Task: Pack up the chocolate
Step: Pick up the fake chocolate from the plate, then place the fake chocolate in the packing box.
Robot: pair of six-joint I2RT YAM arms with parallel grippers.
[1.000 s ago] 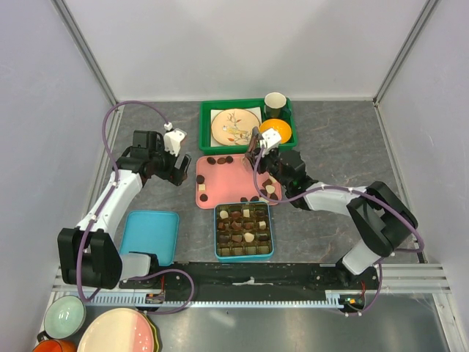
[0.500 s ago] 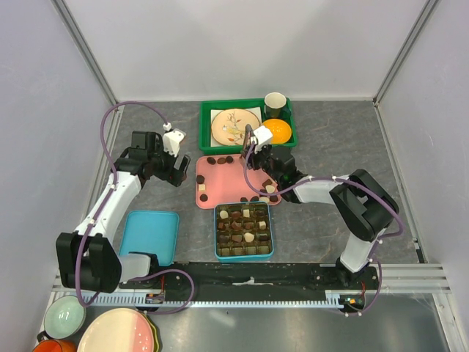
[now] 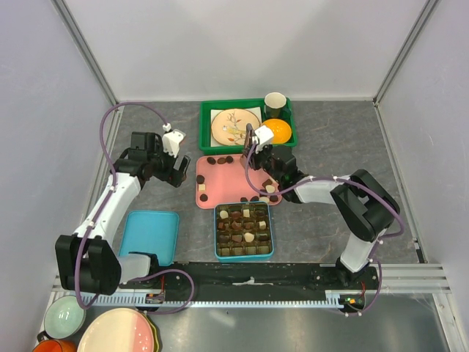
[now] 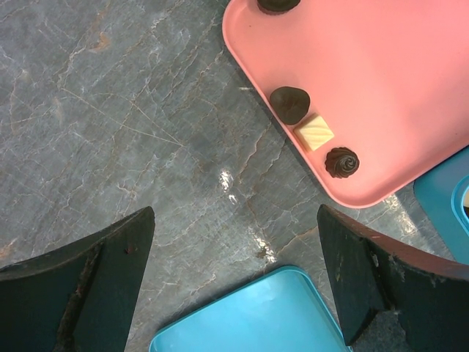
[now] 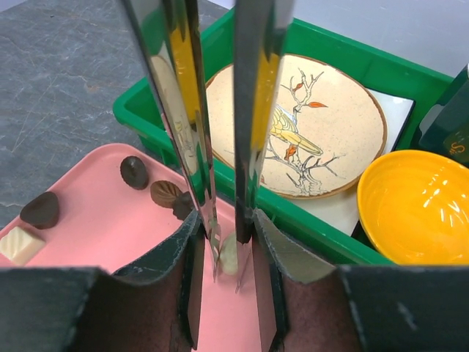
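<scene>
Chocolate cluster (image 4: 313, 132): two dark, one white

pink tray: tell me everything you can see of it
The pink tray is a shallow rectangle with rounded corners and a low raised rim; it looks like smooth plastic. It lies flat on the grey table, between the green crate and the teal chocolate box. It is mostly bare. Loose chocolates sit near its edges, dark ones and a cream square. The right gripper hangs over its right side holding metal tongs, their tips by a pale piece.
</scene>
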